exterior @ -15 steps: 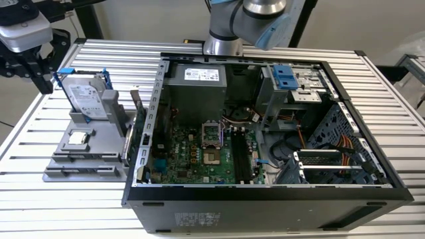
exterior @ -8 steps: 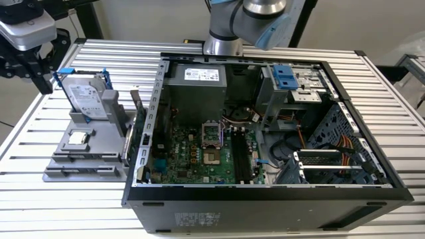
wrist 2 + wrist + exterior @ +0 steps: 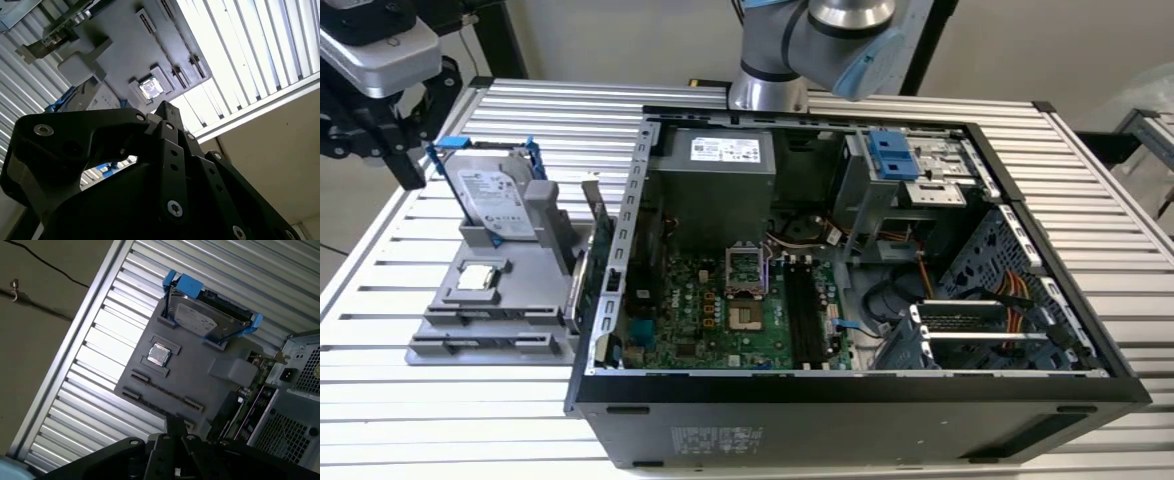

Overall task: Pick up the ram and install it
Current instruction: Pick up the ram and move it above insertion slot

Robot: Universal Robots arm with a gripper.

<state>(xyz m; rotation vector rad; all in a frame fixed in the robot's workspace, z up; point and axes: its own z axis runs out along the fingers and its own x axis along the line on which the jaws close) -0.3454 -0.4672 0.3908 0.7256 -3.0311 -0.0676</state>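
One gray tray point(image 3: 200, 385) sits out past the gripper point(image 3: 176, 440). It's holding one hard drive point(image 3: 200, 320) in a blue frame, one square processor chip point(image 3: 159, 355), ram in the two long slots and one expansion card on edge next to the one open PC case point(image 3: 854, 410). The ram's well clear of the jaws. They're clenched.

The ram point(image 3: 596, 215) is a long, thin, dark-green board stick. It stands on its long edge in a slot along one side of the gray holder point(image 3: 480, 300). That side is the one farthest from the hard drive.
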